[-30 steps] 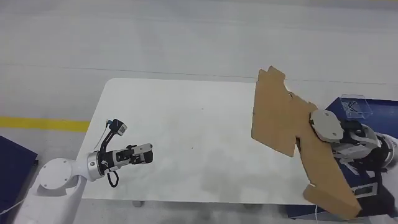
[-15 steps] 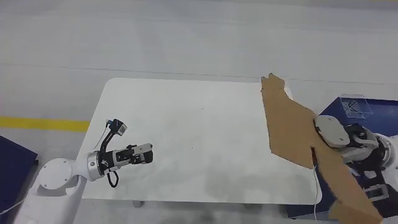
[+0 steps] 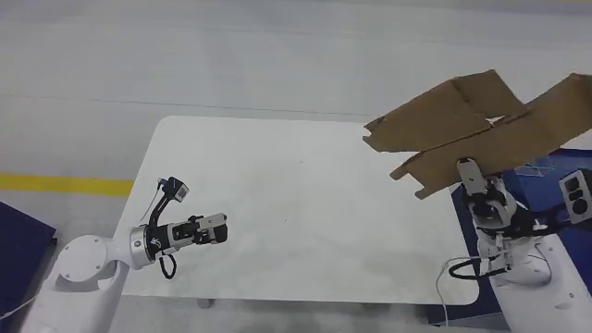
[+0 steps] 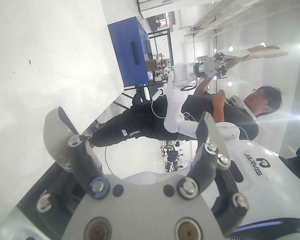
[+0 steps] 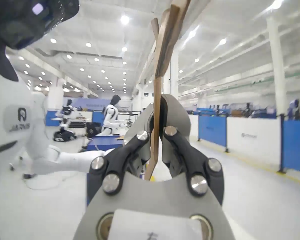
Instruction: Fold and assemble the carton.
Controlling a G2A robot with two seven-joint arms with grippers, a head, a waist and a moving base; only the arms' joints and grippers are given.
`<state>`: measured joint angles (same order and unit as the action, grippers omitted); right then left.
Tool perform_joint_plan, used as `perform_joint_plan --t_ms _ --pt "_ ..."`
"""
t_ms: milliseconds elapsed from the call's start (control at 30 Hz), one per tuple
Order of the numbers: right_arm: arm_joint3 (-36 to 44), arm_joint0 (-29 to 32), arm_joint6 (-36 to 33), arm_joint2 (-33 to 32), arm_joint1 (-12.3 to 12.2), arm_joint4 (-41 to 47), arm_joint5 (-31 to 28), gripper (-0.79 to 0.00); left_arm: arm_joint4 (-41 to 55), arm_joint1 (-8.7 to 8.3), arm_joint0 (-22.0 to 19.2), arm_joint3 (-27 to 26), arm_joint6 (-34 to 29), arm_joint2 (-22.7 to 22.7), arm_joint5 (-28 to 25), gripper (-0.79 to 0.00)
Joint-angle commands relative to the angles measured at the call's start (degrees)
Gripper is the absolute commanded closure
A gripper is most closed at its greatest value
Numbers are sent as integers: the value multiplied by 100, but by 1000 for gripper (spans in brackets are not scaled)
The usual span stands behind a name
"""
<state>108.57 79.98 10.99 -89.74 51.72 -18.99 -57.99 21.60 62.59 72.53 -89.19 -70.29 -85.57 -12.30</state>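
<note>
A flat brown carton (image 3: 481,125) is held up in the air over the table's right edge, its flaps spread toward the far right. My right gripper (image 3: 466,168) is shut on its lower edge; the right wrist view shows the cardboard (image 5: 164,51) edge-on, pinched in the right gripper (image 5: 156,116). In the left wrist view the carton (image 4: 259,52) appears far off, past the table. My left gripper (image 3: 222,229) hovers low over the table's near left part; the left wrist view shows the left gripper (image 4: 137,121) open with nothing between the fingers.
The white table (image 3: 296,194) stretches between the two arms. A blue bin (image 3: 564,162) with a clear container stands off the right side. A blue cabinet (image 4: 132,51) stands beyond the table. A person in black (image 4: 214,116) stands behind my right arm.
The right arm turned the carton in the air above the table's right edge, at about the same height. The left arm has kept still.
</note>
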Motion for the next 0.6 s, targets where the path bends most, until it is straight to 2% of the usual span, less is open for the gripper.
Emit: perform_joint_plan --t_ms 0,133,200,267,400,567 --pt "-73 119 -1289 118 -126 1498 34 0 0 0 0 0 0 0 0 -785" --pt "-21 315 -3398 413 -353 3692 644 0 0 0 0 0 0 0 0 -785" --pt "-77 403 -4356 502 -436 4783 1203 0 0 0 0 0 0 0 0 -785" --pt "-179 420 -5062 479 -480 5609 1488 0 0 0 0 0 0 0 0 -785" --pt "-316 495 -5998 519 -501 6863 2099 0 0 0 0 0 0 0 0 -785" --pt "-398 495 -6129 471 -502 7008 2239 0 0 0 0 0 0 0 0 -785"
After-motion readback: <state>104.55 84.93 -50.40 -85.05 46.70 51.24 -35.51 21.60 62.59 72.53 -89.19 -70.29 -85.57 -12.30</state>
